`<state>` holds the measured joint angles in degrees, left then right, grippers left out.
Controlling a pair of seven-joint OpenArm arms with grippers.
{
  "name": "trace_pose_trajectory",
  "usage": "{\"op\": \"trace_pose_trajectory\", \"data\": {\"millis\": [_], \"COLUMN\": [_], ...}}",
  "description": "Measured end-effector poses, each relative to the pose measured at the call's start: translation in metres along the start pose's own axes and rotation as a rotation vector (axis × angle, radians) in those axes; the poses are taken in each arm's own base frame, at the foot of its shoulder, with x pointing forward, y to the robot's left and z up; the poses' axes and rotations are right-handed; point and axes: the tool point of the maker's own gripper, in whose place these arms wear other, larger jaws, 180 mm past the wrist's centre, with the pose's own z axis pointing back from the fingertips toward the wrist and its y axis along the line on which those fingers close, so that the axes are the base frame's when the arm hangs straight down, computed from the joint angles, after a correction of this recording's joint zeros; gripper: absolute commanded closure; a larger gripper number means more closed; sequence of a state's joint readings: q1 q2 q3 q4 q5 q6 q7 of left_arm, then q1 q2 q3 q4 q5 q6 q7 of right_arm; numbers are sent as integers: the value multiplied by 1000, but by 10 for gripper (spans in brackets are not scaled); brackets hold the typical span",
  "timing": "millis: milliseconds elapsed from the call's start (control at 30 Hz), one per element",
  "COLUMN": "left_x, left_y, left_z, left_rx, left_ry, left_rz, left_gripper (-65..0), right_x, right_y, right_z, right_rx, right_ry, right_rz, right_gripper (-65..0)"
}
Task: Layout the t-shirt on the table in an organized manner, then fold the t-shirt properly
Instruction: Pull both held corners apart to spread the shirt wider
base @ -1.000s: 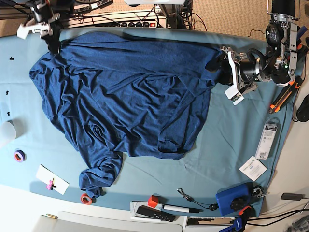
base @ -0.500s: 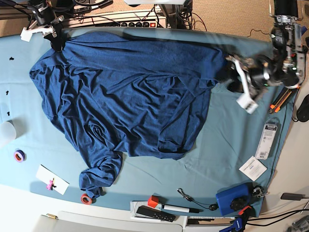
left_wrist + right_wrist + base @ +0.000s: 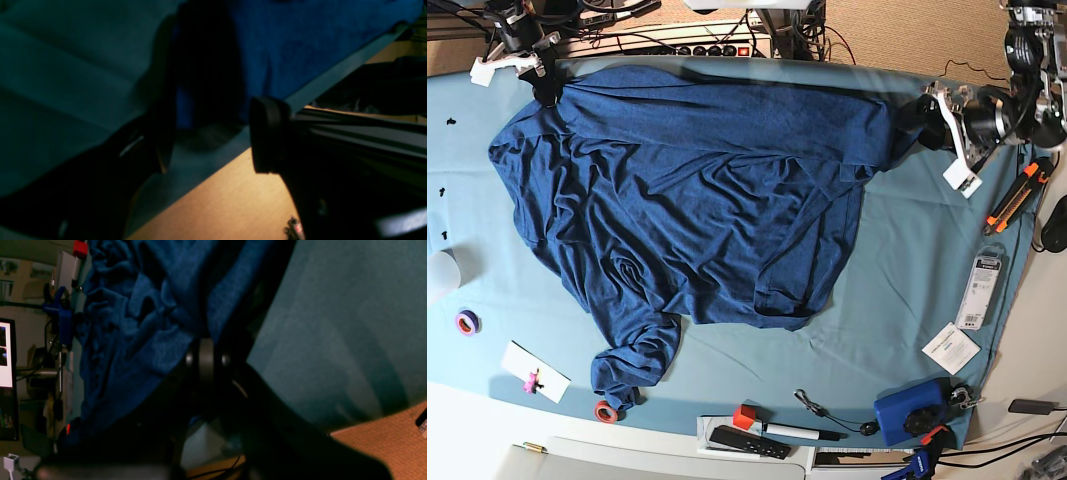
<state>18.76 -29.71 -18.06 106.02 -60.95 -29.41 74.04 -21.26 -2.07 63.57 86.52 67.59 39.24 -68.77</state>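
The dark navy t-shirt lies spread and wrinkled over the teal-covered table, with one sleeve trailing toward the near edge. My right gripper is at the shirt's far left corner. In the right wrist view this gripper is shut on a fold of the t-shirt. My left gripper is at the shirt's far right corner. In the left wrist view its fingers stand wide apart, with dark fabric of the t-shirt reaching into the gap of the gripper.
A power strip runs along the far edge. At the right lie an orange cutter, a white packet and a card. The near edge holds a blue tool, a remote and tape rolls.
My right gripper has shut on the shirt's far left corner. The left arm has moved a little to the right.
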Motion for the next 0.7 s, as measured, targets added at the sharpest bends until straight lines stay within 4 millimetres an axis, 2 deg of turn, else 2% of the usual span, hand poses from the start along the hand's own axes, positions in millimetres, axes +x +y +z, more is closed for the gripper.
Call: {"op": "trace_pose_trajectory", "data": {"millis": [167,300,433,700], "left_x": [-17,-17,-6,-11], "left_y": [-1,-12,-15,-23], "left_z": [-4,-12,-14,-31], "left_rx": [12,-23,-30,-42], "left_ry": [13,-18,-75,-67], "left_rz": [30,62,69,62], "left_gripper": [-377,-402,-413,-412], "right_x": [0,-1,-1,-1], "right_y": [1,2,2,2], "right_z": [0,0,0,0], "right_rx": [7,11,12,12], "right_ry": [0,5,5,8], "right_rz": [-5,-6,-7,-7], "right_gripper": [0,0,0,0]}}
